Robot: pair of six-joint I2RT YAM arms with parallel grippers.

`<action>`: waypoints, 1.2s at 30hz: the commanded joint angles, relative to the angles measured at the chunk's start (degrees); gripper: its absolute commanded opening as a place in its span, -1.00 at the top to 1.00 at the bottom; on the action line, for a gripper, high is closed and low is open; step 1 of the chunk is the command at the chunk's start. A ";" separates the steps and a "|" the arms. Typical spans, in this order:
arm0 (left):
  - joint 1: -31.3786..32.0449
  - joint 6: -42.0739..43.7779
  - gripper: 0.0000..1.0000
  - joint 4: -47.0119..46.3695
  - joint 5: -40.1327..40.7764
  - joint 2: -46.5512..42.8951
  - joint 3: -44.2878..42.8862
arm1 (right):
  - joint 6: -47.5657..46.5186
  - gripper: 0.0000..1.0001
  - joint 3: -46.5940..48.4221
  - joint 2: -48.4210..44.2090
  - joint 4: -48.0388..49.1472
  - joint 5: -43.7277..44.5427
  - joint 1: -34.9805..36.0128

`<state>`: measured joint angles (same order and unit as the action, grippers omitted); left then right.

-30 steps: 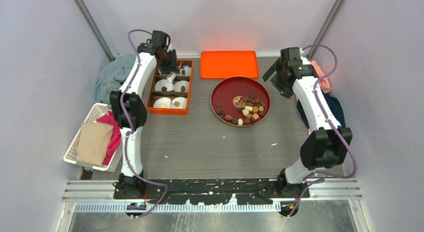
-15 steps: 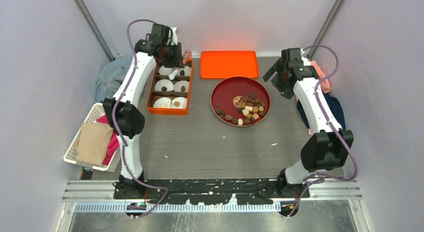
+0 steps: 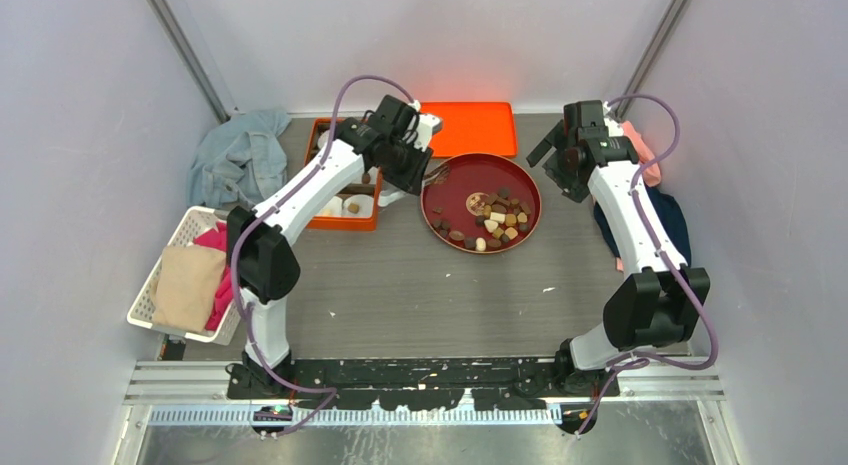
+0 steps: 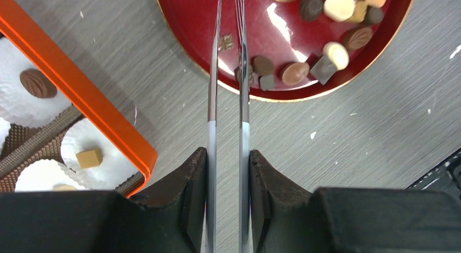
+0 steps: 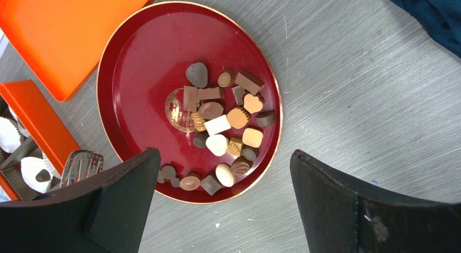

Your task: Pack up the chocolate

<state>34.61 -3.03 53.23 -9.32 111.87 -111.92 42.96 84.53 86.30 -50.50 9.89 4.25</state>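
Many chocs on red plate, just beside tweezers in L gripper.

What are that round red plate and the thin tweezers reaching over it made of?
The red plate looks like glossy lacquer or plastic: it shows bright glare and a thin gold rim. The tweezers look like polished metal: thin silvery blades that mirror the plate.

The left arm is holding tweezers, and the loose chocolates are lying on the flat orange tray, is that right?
Not quite. The right wrist view shows the chocolates lying on the round red plate, not the flat orange tray. The left end effector does hold tweezers.
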 commanded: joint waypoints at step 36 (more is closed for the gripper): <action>13.61 13.20 0.22 -11.62 8.33 2.36 10.33 | 0.46 -0.89 -1.98 -4.72 2.34 -0.50 -0.11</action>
<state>47.42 9.50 45.15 -2.13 113.36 -101.30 43.70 81.58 82.74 -50.13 9.69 4.25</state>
